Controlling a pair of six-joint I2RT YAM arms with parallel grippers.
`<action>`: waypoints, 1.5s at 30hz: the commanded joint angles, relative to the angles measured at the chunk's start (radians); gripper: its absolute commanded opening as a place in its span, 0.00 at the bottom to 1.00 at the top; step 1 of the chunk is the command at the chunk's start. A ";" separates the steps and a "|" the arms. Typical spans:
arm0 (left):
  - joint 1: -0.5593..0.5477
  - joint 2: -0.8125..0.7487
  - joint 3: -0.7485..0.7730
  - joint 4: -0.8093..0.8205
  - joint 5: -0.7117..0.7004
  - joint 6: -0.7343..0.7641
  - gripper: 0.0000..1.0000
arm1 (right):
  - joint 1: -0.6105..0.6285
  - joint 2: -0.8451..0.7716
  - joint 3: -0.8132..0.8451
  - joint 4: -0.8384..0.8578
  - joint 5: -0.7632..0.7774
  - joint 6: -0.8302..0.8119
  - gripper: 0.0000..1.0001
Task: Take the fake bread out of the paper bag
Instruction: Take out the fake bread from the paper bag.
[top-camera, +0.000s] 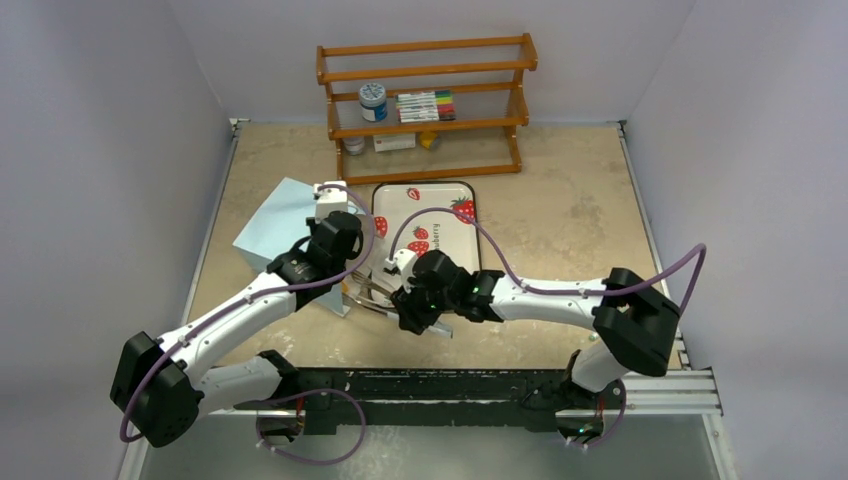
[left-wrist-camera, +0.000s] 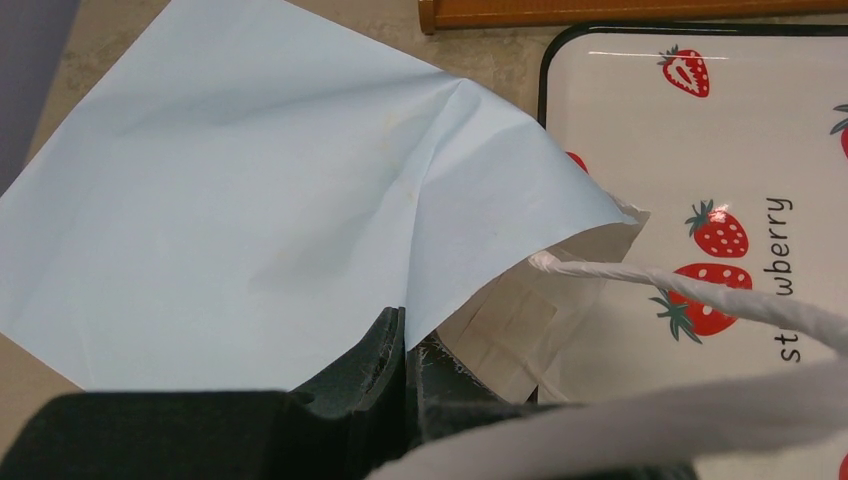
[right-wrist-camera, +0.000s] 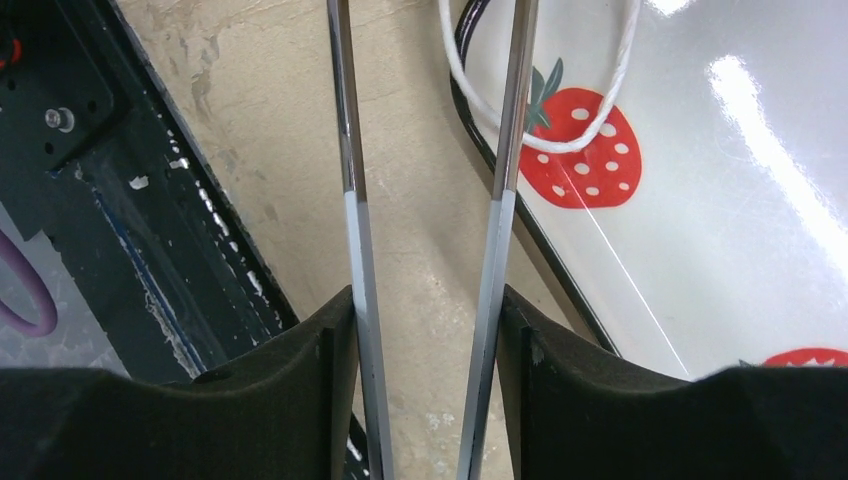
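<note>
Two thin metal arms of a pair of tongs (right-wrist-camera: 350, 200) ran between the pads of the right gripper (right-wrist-camera: 425, 320), which clamped them from outside with the arms standing apart. The left gripper (left-wrist-camera: 405, 335) was pinched together on an edge of the paper bag (left-wrist-camera: 230, 200) beside its white-lined mouth, which lay over the rim of the strawberry tray (left-wrist-camera: 640, 130). The fake bread showed only as a small bit at the bag's mouth in the top view, and the rest was presumably inside the bag. The thin paper could tear or slip from the pinch, and the mouth would then fall flat. The tongs could also snag the white cord handle (left-wrist-camera: 700, 297). Only the top view showed both arms meeting at the bag's mouth, and only the left wrist view showed the pinch itself.
</note>
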 joint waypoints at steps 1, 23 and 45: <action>-0.002 0.002 0.041 0.065 0.032 -0.002 0.00 | 0.003 0.023 0.073 0.085 -0.035 -0.022 0.52; -0.002 0.002 0.011 0.071 0.072 -0.014 0.00 | 0.004 0.158 0.204 0.120 -0.130 -0.034 0.54; 0.014 -0.029 -0.023 0.047 -0.081 -0.068 0.00 | 0.004 0.081 0.224 -0.047 0.037 -0.017 0.11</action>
